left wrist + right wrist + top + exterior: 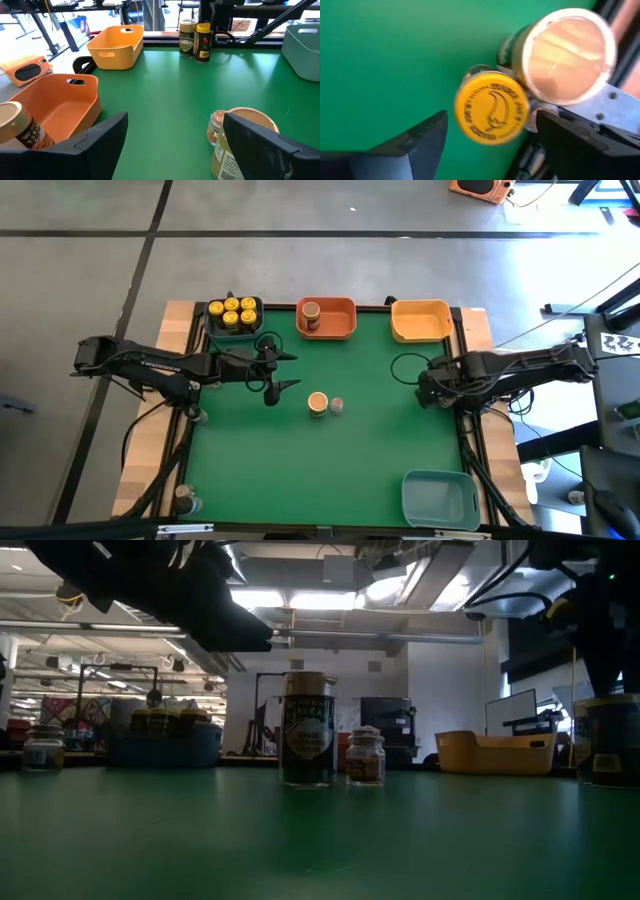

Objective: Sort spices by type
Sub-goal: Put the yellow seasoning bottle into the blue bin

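My left gripper (294,371) (175,122) hovers open over the table's middle left. Its fingers point at a tan-lidded jar (318,403) (308,730) (245,125) and a tiny jar (337,405) (365,755) (216,127), both upright on the green mat. My right gripper (425,385) (492,117) is open near the right edge, above a yellow-lidded jar (490,107). Its fingers stand on either side of that jar without touching it. A tan-lidded jar (567,55) stands right beside the yellow-lidded one. Several yellow-lidded jars (233,313) sit in a dark blue bin (212,326). One tan-lidded jar (311,313) stands in the orange bin (340,320).
A yellow bin (420,320) (117,45) sits at the far edge, and a grey-blue bin (440,498) sits at the near right corner. Jars stand beside the left rail (200,415) (185,500). The mat's near middle is bare.
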You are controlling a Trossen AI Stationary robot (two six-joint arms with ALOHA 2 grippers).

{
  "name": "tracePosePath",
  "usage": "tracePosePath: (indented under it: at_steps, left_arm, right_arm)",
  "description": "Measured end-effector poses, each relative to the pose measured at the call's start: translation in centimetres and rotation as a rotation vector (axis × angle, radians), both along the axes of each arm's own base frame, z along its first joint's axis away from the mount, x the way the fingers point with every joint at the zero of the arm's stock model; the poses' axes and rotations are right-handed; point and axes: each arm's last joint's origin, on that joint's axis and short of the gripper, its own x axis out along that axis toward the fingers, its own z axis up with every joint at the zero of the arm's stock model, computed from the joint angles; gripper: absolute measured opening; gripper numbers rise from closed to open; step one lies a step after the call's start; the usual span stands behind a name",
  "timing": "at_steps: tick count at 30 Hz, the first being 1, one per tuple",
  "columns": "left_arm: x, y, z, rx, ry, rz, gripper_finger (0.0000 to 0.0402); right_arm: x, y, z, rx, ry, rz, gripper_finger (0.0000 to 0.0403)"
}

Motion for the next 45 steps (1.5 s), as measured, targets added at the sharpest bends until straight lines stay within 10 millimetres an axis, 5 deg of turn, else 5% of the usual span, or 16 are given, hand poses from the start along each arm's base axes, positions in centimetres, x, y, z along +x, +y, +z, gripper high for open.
tracePosePath:
  at_steps: [28,37,45]
  left_arm:
    - [0.0,0.0,0.0,0.005,0.001,-0.002,0.0326]
    - [0.0,0.0,0.0,0.006,0.002,-0.002,0.0326]
    - [0.0,0.0,0.0,0.006,0.002,-0.002,0.0326]
  right_arm:
    - [4.2,0.5,-3.8,-0.008,0.098,0.079,0.0303]
    - [5.2,0.7,-4.6,0.025,0.133,0.195,0.0232]
    - [6.3,0.7,-4.2,0.0,0.043,0.323,0.023]
